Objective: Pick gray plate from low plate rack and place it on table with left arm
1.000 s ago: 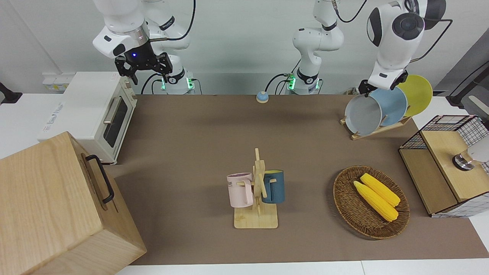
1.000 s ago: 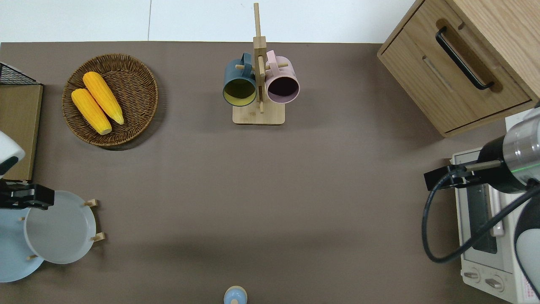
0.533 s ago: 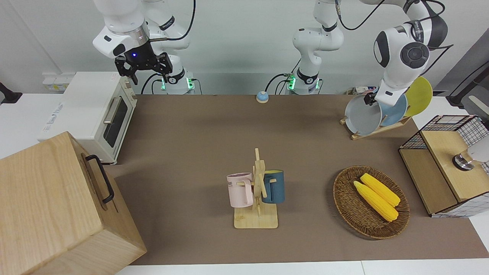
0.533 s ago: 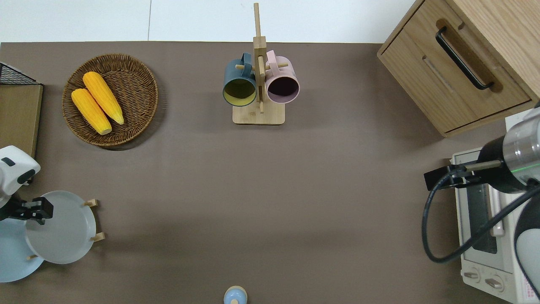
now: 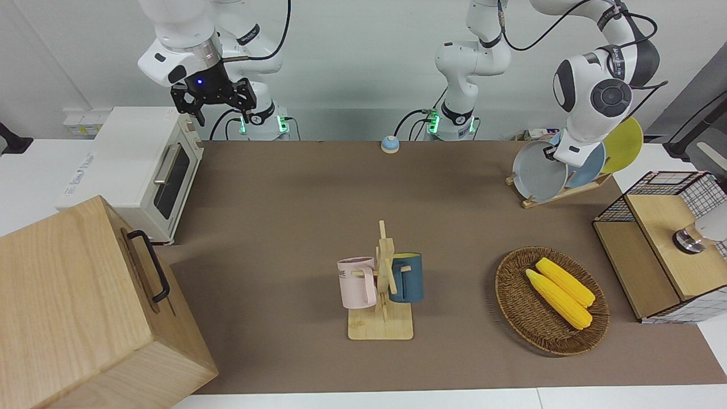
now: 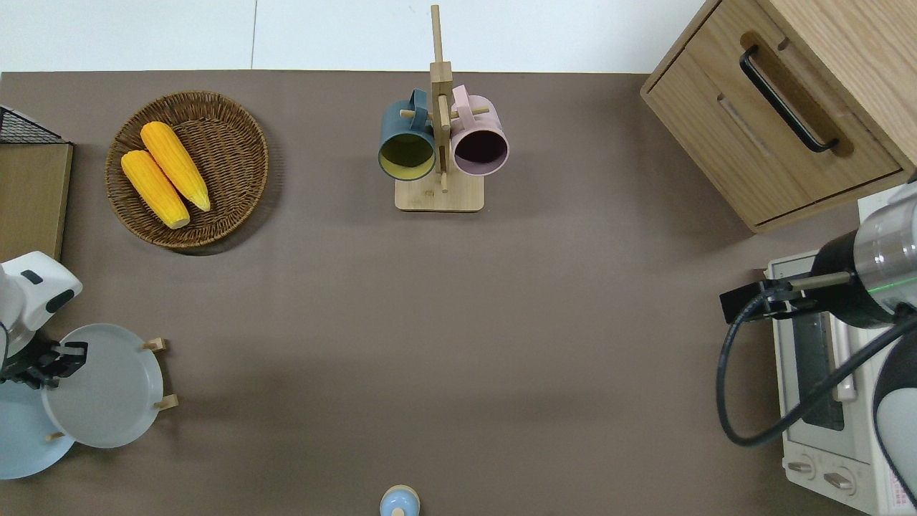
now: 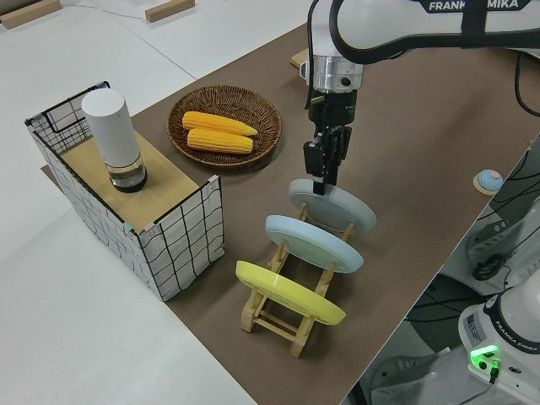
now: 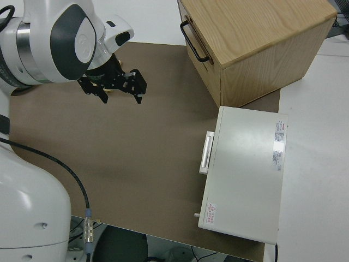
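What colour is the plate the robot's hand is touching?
Light gray. The gray plate under the left gripper shows best in the left side view.

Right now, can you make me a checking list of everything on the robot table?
Surface: brown table, white edges.
Job's things: gray plate stands in the low plate rack, with a light-blue plate and a yellow plate.
Clutter: basket with two corn cobs; mug stand with pink and blue mugs; toaster oven; wooden drawer box; wire crate with a white cylinder.
Grippers: left gripper at the gray plate's top rim; right gripper parked, open.
Cables: black, along both arms.
Surroundings: white walls.
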Robot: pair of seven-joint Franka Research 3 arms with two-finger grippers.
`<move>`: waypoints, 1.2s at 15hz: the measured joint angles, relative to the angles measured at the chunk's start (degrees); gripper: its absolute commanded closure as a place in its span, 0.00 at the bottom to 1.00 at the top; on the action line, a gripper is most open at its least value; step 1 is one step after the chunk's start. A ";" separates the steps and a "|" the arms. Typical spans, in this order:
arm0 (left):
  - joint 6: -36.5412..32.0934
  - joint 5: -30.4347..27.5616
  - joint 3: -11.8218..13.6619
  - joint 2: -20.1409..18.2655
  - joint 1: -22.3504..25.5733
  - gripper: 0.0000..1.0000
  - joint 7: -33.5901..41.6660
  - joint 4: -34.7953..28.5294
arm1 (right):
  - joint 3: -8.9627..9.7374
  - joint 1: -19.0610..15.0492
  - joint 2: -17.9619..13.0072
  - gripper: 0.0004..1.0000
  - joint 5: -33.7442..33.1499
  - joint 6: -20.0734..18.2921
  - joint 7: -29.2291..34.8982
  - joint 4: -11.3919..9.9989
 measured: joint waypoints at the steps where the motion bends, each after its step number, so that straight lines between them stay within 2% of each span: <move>1: 0.00 0.56 0.05 -0.05 0.02 0.88 0.00 0.08 | 0.00 0.00 0.00 0.01 0.00 0.00 0.00 0.00; 2: 0.00 0.59 0.21 -0.09 0.05 0.78 0.00 0.04 | 0.00 0.00 0.00 0.01 0.00 0.00 0.00 0.00; 3: 0.01 0.59 0.45 -0.07 0.06 0.55 0.00 -0.01 | 0.00 0.00 0.00 0.01 0.00 0.00 0.00 0.00; 4: 0.03 0.58 0.72 -0.07 0.06 0.57 0.00 -0.02 | 0.00 0.00 0.00 0.01 0.00 0.00 0.00 0.00; 6: 0.04 0.52 0.87 -0.06 0.06 0.97 0.00 -0.03 | 0.00 0.00 0.00 0.01 0.00 0.00 0.00 0.00; 7: 0.04 0.52 0.88 -0.06 0.06 1.00 0.00 -0.04 | 0.00 0.00 0.00 0.01 0.00 0.00 0.00 0.00; 18: -0.31 1.18 1.11 -0.15 0.03 1.00 0.01 0.49 | 0.00 0.00 0.00 0.01 0.00 0.00 0.00 0.00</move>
